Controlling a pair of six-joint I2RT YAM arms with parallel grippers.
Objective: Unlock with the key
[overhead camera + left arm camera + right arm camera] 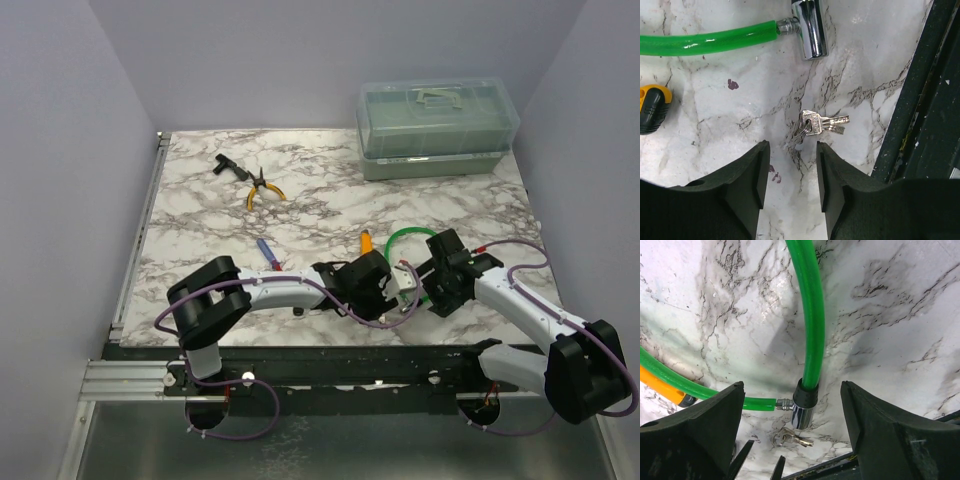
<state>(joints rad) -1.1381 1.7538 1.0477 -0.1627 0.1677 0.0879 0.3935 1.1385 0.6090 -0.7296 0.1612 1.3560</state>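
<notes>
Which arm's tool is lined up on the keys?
The left tool: the keys lie just ahead of its open fingers. The right tool sits over the lock's chrome end instead.

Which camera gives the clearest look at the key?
Left wrist: the key lies large on the marble table, just ahead of the open left gripper. Right wrist shows it small near the bottom edge. Top external does not resolve it.

Bare tabletop (730, 125) lies open between the left fingers (747, 175) and the key (817, 124). The black rail (920, 100) runs close beside the key (near, not touching). Beyond it, the chrome lock (809, 27) and green cable (705, 40) lie clear of the way.
</notes>
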